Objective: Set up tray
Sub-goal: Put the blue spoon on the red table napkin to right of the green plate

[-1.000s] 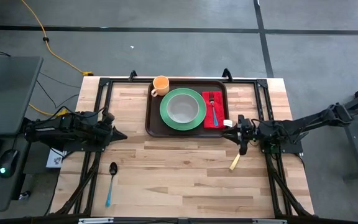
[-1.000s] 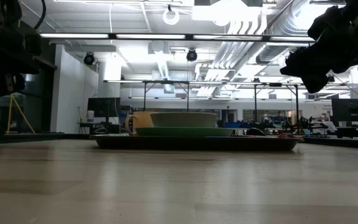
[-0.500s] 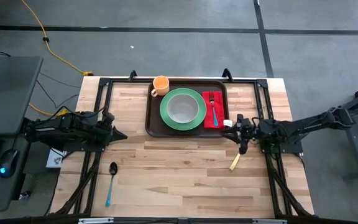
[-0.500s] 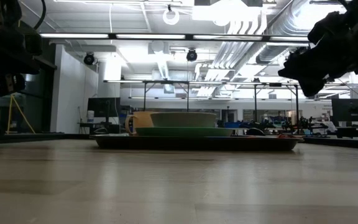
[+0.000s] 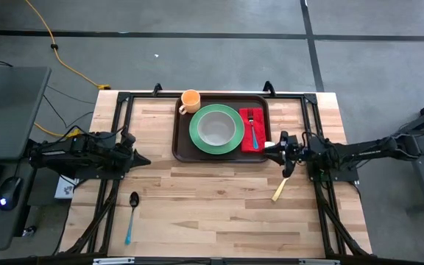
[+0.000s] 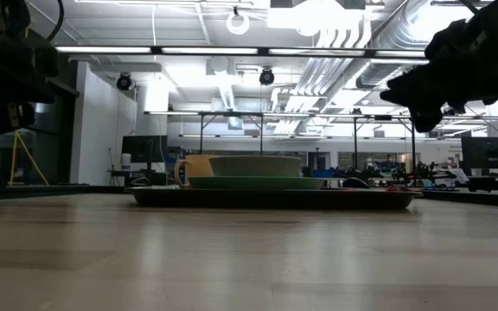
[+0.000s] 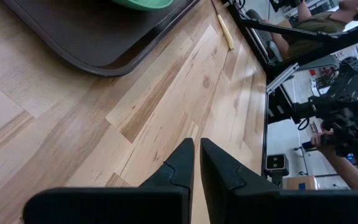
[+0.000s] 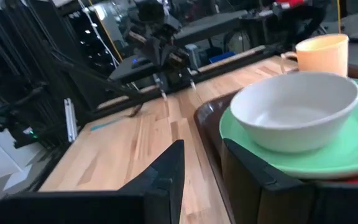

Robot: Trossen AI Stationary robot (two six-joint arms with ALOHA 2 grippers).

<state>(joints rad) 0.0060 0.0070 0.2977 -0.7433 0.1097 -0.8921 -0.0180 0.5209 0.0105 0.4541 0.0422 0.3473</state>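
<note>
The dark brown tray (image 5: 183, 144) lies at the table's far middle. On it are a green plate (image 5: 197, 140) with a white bowl (image 8: 297, 112), an orange cup (image 5: 190, 100), and a red napkin (image 5: 244, 140) with a blue-handled fork (image 5: 253, 133). My right gripper (image 5: 269, 152) hangs just off the tray's near right corner, pointing level toward the table's left, open with nothing between its fingers (image 8: 173, 158). My left gripper (image 5: 144, 159) waits slightly open above the table's left side (image 7: 196, 144), empty.
A blue-handled spoon (image 5: 131, 216) lies near the table's near left corner. A pale yellow utensil (image 5: 278, 191) lies on the wood below my right gripper. Bare wood fills the table's near half. Black frame rails (image 5: 116, 110) run along the table's sides.
My right gripper has swung a little toward the table's far edge and the tray's near right corner, turning from pointing partly toward the near edge to pointing straight toward the table's left. Its fingers keep the same gap.
</note>
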